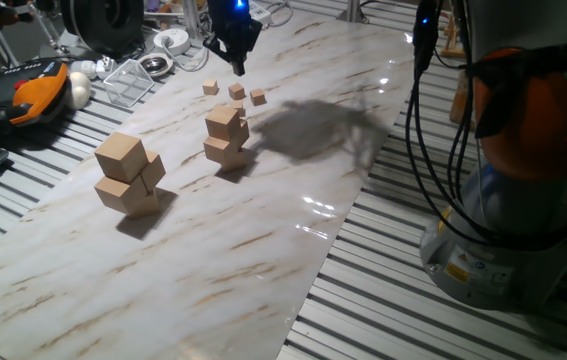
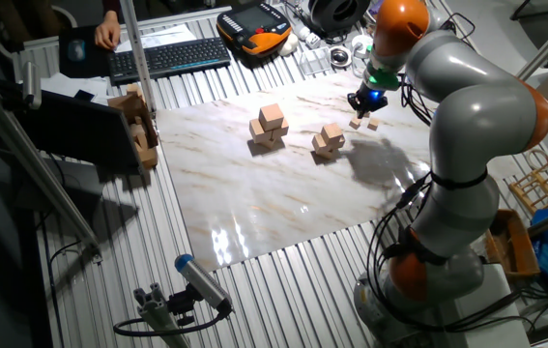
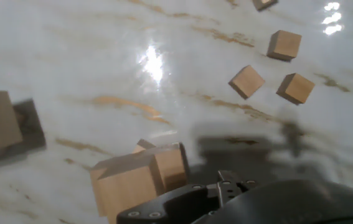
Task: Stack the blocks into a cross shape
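- Wooden blocks, tiny, light tan: three lie loose and apart on the marble-patterned sheet (image 1: 263,250), directly below and just beside the fingers. In one fixed view they sit at (image 1: 211,88), (image 1: 236,92) and (image 1: 258,97).
- Hand view shows the same cubes ahead of the fingers: (image 3: 284,45), (image 3: 247,81), (image 3: 296,88); a fourth is cut off by the top edge (image 3: 263,4).
- Gripper (image 1: 238,66): dark, with a blue light on its body, hanging well above the tiny cubes and touching none. Nothing is seen between the fingers; they are closed.
- Medium cube pile (image 1: 226,135): nearer the camera than the fingers, well short of them.
- Large cube pile (image 1: 130,173): farther again from the fingers, on the same sheet.
- Keyboard (image 2: 169,57): off the sheet, well apart from the fingers.
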`<state>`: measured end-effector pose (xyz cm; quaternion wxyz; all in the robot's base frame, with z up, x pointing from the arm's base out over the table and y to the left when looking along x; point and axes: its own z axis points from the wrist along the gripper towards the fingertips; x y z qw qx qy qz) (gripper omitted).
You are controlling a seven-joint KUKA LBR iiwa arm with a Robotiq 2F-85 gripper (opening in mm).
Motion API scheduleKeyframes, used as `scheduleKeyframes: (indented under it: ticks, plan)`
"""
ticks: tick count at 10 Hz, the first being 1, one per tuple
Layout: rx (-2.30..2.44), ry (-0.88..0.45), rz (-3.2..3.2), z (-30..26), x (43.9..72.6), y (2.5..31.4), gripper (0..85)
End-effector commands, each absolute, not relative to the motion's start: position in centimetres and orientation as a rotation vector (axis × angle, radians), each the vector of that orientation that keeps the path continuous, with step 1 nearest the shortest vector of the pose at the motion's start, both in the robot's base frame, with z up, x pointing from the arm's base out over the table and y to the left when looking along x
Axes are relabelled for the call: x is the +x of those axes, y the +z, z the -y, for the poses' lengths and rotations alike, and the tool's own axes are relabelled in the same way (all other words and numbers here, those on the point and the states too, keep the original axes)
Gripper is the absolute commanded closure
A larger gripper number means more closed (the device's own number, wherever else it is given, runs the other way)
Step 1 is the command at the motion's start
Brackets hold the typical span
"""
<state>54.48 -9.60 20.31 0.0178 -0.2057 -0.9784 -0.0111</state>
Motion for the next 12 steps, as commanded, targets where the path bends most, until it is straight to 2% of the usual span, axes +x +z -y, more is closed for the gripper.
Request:
scheduleKeyframes:
  ticks: [1,2,5,9,12]
  plan:
    - [-0.676,-0.027,3.040,9.6,54.5,20.3,85.0]
    - [-0.690,0.024,3.053,9.6,54.5,20.3,85.0]
    - [-0.757,0.031,3.033,9.8,54.5,19.6,85.0]
    - [-0.807,0.042,3.055,11.1,54.9,16.2,85.0]
    - [-0.814,0.010,3.033,12.3,55.9,14.8,85.0]
